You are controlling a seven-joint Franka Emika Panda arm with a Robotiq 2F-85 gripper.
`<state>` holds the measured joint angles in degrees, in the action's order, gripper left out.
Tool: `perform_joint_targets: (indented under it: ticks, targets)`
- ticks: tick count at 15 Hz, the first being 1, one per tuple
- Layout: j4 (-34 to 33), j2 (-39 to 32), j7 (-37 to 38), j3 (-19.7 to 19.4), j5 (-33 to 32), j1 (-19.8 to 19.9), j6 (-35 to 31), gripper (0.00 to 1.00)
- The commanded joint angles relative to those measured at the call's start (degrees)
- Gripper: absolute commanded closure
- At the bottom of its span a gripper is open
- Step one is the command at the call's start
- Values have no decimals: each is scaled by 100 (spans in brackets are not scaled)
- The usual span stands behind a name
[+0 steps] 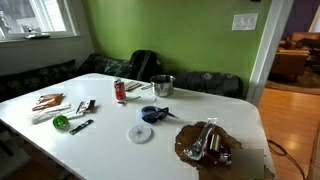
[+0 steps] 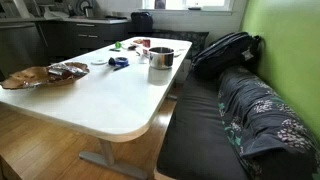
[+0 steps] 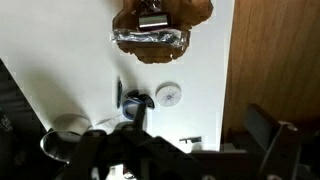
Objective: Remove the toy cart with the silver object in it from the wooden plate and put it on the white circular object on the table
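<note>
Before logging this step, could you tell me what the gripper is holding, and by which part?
Nothing: the gripper is empty; the small toy cart sits on the dark-brown wooden plate.

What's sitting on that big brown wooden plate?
The toy cart sits on the wooden plate, with the silver object shining inside it. The plate beneath the cart is covered, and the silver object's shape is too small to tell.

**Bench tally: one of each**

The bench (image 1: 200,108) carries one wooden plate (image 1: 188,153), one toy cart (image 1: 210,143), one white disc (image 1: 140,133), one steel pot (image 1: 162,86), one red can (image 1: 120,90) and one blue round object (image 1: 152,114). Loose utensils are too small to count. One backpack (image 1: 145,63) behind.
</note>
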<state>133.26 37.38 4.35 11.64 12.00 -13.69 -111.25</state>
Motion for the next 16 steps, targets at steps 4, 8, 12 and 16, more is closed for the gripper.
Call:
perform_joint_targets:
  ticks: [4,8,12,16]
  targets:
    - [86,-17,353,181,-319,299,-197,0]
    - [477,-563,940,367,-1400,980,-1189,0]
    - [505,-1832,1501,432,-2124,1410,-1990,0]
    - [520,-2165,1315,111,-1854,1168,-1872,0]
